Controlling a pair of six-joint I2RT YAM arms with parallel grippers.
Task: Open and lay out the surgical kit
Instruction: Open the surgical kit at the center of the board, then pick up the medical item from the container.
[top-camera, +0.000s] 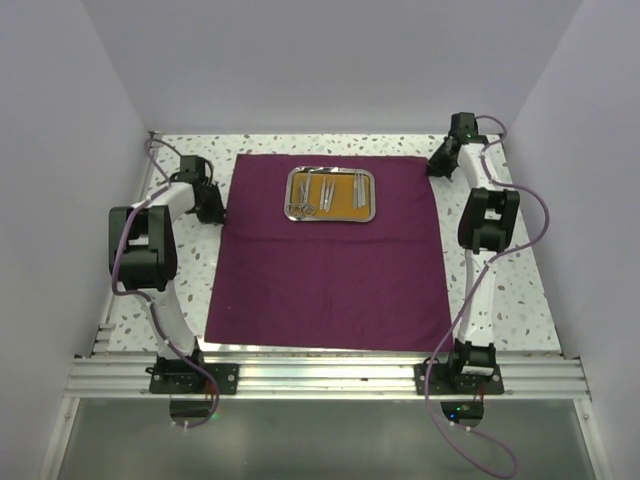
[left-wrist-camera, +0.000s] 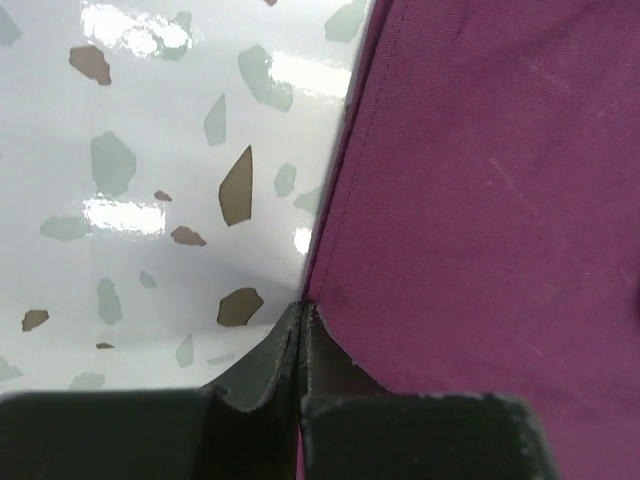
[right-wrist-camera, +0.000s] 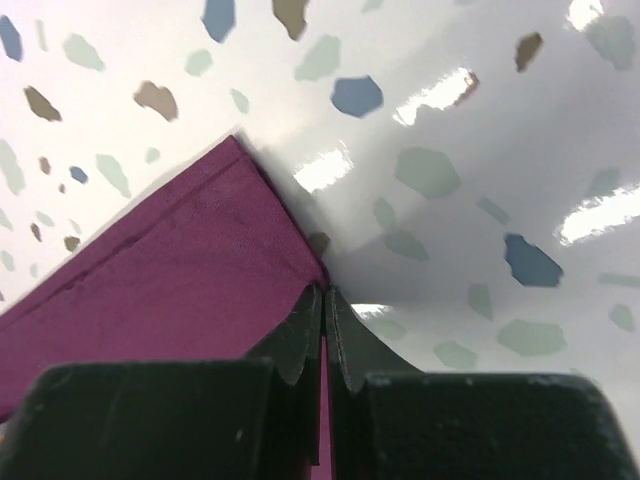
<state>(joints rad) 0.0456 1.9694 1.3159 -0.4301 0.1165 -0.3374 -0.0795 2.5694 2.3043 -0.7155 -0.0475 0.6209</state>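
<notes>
- Cloth wrap (top-camera: 330, 290), dark purple: spread flat on speckled table (top-camera: 510, 290), centre.
- Left gripper (left-wrist-camera: 303, 312): jaws together, pinching the wrap's left hem.
- Steel tray (top-camera: 332, 169): on the wrap's far middle, silver instruments (top-camera: 327, 192) inside.
- Right gripper (right-wrist-camera: 325, 292): jaws together, pinching the wrap's far right corner.

Top camera: high at the near edge, looking down over the whole table (top-camera: 525, 290). Wrist cameras: very close, facing down at the cloth (top-camera: 330, 270) border, left side and far-right corner. All three share the cloth.
</notes>
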